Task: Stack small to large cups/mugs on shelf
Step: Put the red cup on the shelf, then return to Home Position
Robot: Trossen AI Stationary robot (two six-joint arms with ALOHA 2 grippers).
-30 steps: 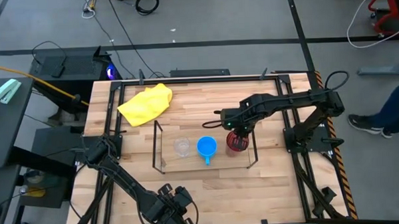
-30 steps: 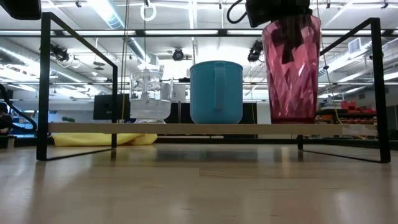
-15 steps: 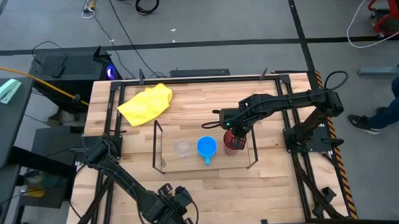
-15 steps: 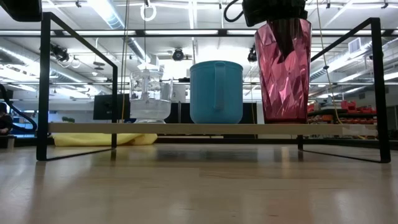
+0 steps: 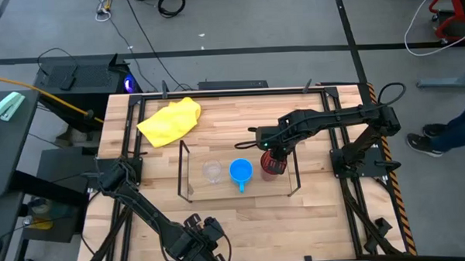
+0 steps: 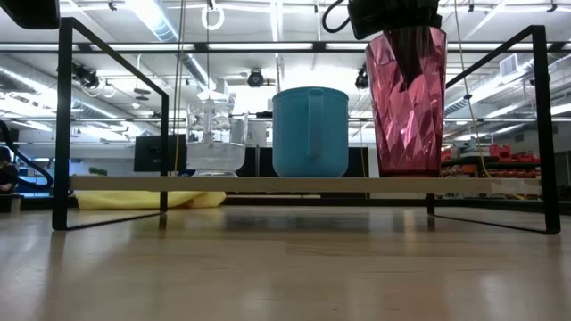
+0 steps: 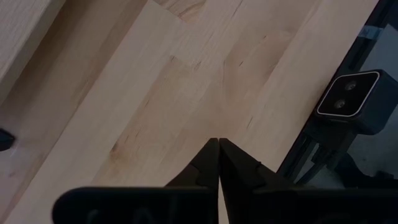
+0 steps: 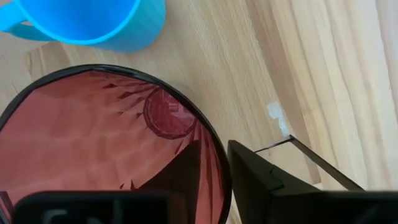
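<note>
A small clear cup, a bright blue mug and a dark red cup stand in a row on the board of the black wire shelf. My right gripper is over the red cup at the shelf's right end and opening. My left gripper is shut and empty over bare wood near the table's near edge. My right gripper is letting go of the red cup's rim, on the side away from the blue mug. One finger is inside the cup and one outside. The fingers come from above, pointing down. The cup is upright, its base at the shelf board; whether it rests there I cannot tell.
A yellow cloth lies at the table's far left, behind the shelf. The shelf's upright end frames stand at either side of the cups. Black rails run along the table edges. A person's legs show beside the table's right.
My right gripper has carried the red cup a little toward the blue mug on the shelf's right end. In the last half second it has kept still.
</note>
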